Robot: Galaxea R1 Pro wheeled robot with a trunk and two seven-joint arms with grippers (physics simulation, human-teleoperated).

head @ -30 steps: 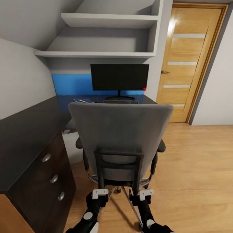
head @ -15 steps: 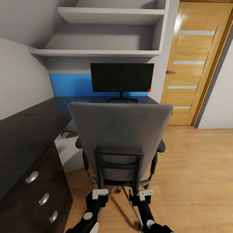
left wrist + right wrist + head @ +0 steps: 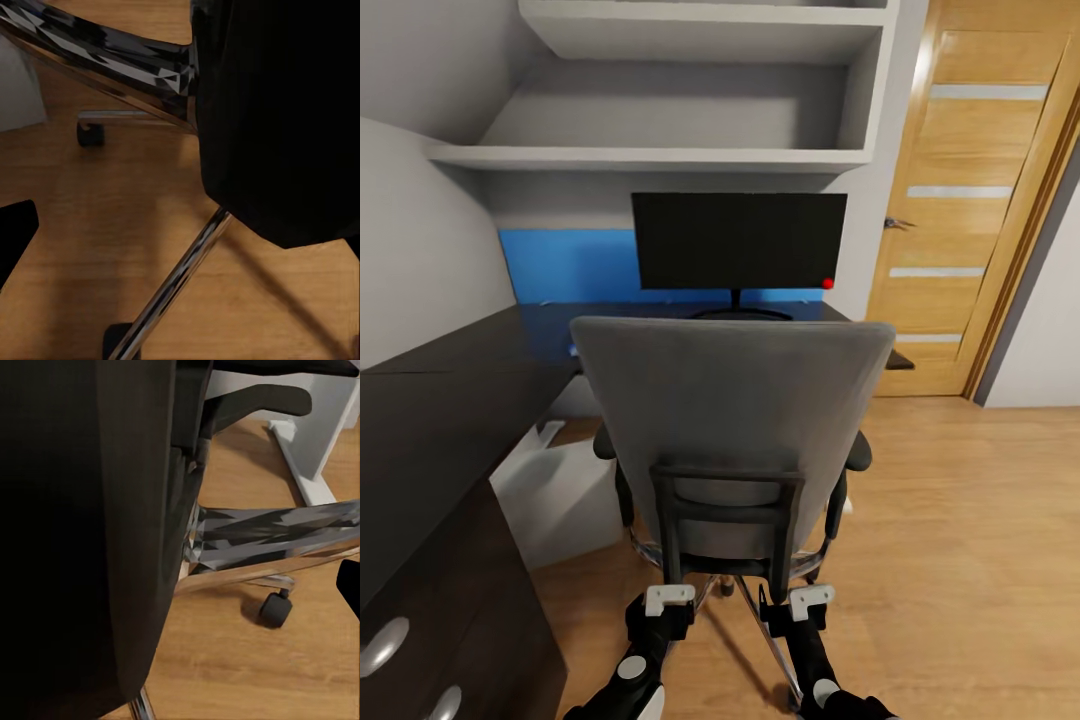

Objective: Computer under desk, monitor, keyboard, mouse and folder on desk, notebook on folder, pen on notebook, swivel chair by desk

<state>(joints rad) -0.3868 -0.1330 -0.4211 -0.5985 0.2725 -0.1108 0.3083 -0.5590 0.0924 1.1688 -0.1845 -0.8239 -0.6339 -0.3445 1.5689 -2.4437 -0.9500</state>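
The swivel chair (image 3: pixel 730 400) fills the middle of the head view, its grey back toward me, close to the black desk (image 3: pixel 450 390). My left gripper (image 3: pixel 668 600) and right gripper (image 3: pixel 810 598) sit at the lower ends of the chair's black back frame, each open. In the left wrist view the chair's chrome leg (image 3: pixel 172 285) and a caster (image 3: pixel 90 133) are close. The monitor (image 3: pixel 738 240) stands on the desk at the back. Under the desk sits the light grey computer (image 3: pixel 560 495). The chair back hides the keyboard, mouse, folder, notebook and pen.
A wooden door (image 3: pixel 980 200) is at the right. Grey wall shelves (image 3: pixel 690 90) hang above the monitor and a blue wall panel (image 3: pixel 560 265) runs behind it. The black drawer unit (image 3: pixel 420 640) is at my near left. Open wood floor (image 3: pixel 960 560) lies to the right.
The whole view has advanced toward the desk and monitor. The chair has kept its place in front of my grippers, so it has rolled forward with me. The keyboard is now hidden behind the chair back.
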